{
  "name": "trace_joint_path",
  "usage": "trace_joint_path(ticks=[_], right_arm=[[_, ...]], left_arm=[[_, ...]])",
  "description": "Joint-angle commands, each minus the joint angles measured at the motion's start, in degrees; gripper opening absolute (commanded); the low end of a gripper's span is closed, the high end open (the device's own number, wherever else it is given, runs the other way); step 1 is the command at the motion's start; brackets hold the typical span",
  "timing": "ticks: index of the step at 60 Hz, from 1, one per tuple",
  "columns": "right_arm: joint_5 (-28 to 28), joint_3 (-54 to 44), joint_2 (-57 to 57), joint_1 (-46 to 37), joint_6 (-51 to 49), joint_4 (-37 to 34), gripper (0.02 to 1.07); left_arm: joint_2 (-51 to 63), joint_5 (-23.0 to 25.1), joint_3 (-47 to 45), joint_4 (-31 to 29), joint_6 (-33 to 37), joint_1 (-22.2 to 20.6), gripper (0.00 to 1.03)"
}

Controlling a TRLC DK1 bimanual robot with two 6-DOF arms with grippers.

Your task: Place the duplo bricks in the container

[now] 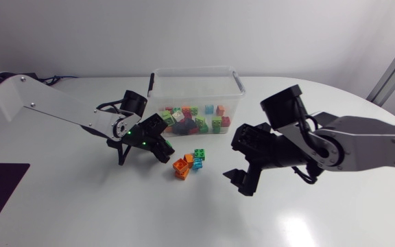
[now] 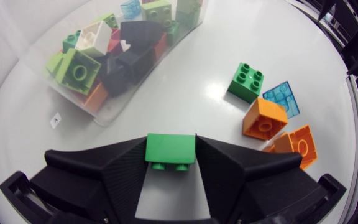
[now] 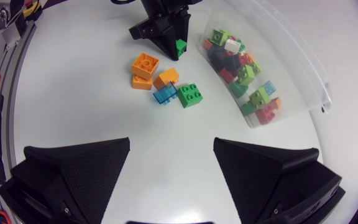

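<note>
Clamping a green brick in the left gripper, presumably for carrying into the container just ahead, while holding the right gripper wide apart and empty, short of the loose bricks ahead.

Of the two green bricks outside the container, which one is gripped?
The green brick pinched in the left hand. The other green brick sits free on the table beside the blue brick.

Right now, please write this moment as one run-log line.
left end effector: shut on green brick | right end effector: open | container: partly filled
</note>
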Motion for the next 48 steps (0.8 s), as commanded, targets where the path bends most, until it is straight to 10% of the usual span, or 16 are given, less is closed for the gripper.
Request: trace_joint_path(ticks=[1, 25, 48], right_arm=[[-0.3, 2.5, 4.1, 1.2, -3.5, 0.1, 1.00], [-2.0, 9.1, 15.4, 5.0, -15.1, 0.5, 0.99], [7.4, 9.9, 22.9, 8.2, -22.3, 10.4, 0.90]], left_arm=[[-1.0, 2.1, -2.6, 0.0, 2.5, 1.2, 0.39], [-10.3, 4.4, -8.3, -4.3, 8.6, 4.4, 0.40], [-21.3, 5.0, -12.3, -5.9, 7.9, 1.7, 0.40]])
